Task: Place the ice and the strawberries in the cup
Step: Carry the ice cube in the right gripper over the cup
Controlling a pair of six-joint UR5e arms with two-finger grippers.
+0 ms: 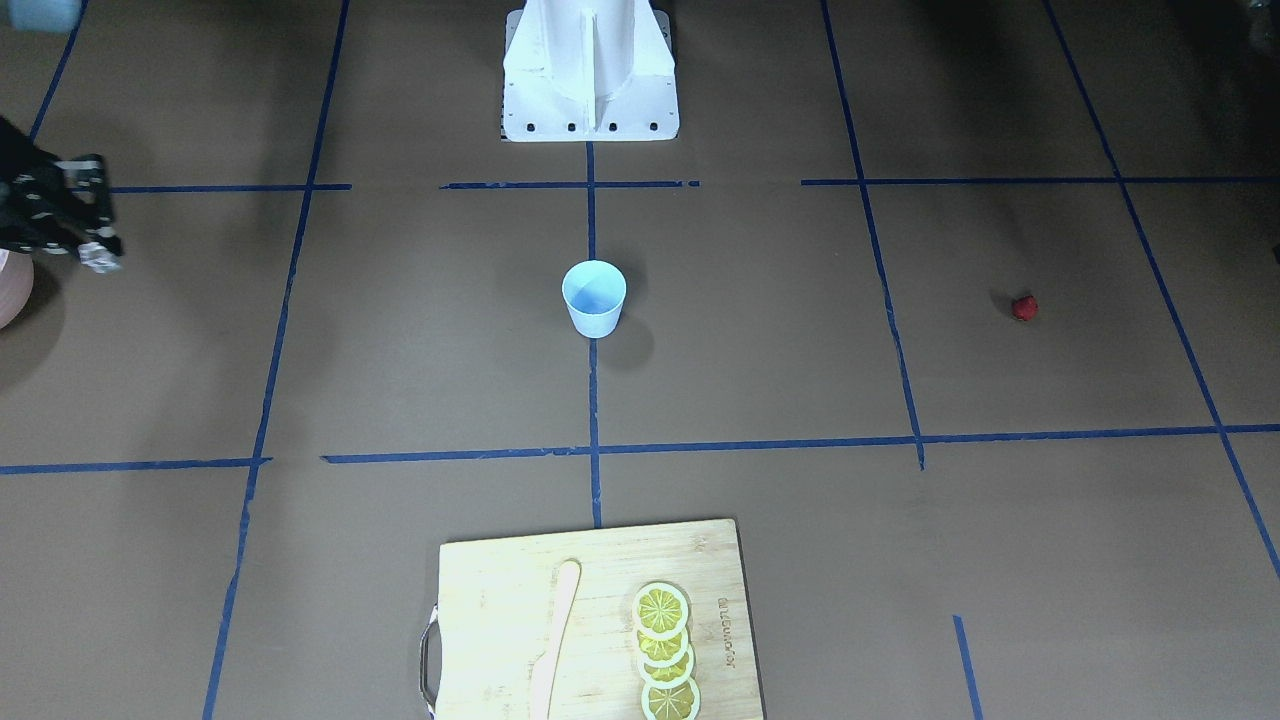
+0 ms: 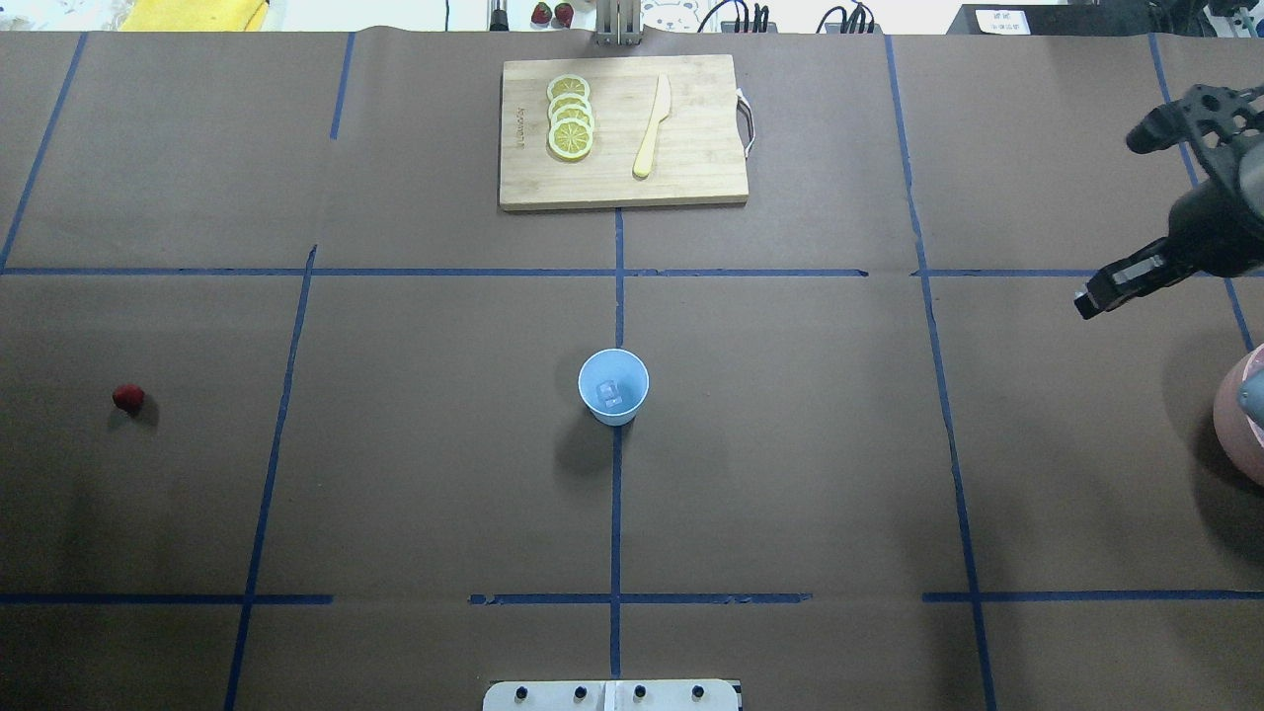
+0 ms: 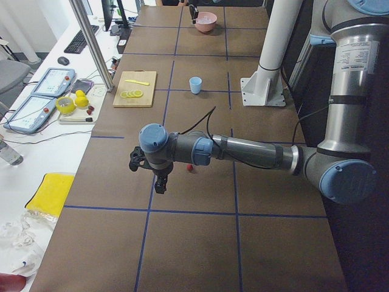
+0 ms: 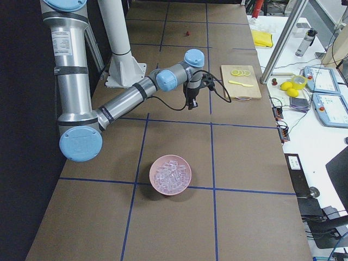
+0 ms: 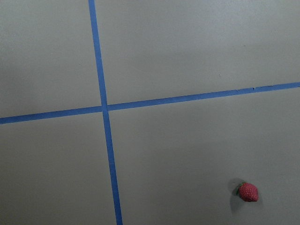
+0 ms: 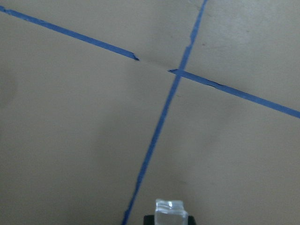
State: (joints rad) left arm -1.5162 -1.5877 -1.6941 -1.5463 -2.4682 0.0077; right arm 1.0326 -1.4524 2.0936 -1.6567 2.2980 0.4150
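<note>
Gripping a small clear ice cube [image 1: 100,260], the right gripper [image 1: 94,250] hangs well to the robot's right of the pale-blue tapered cup [image 1: 594,297], the front view shows. Overhead, the tiny red strawberry [image 2: 128,398] lies far left of the cup. Side view: the left gripper [image 3: 159,177] hovers near the strawberry, its opening indiscernible.

Silver arms [image 3: 255,151], blue joint caps [image 3: 153,136], black hands [image 1: 95,250]

A brown paper-covered table [image 2: 790,474] gridded with blue tape [image 2: 616,513] stands beside a white bench [image 3: 36,152] carrying a keyboard [image 3: 79,41].
</note>
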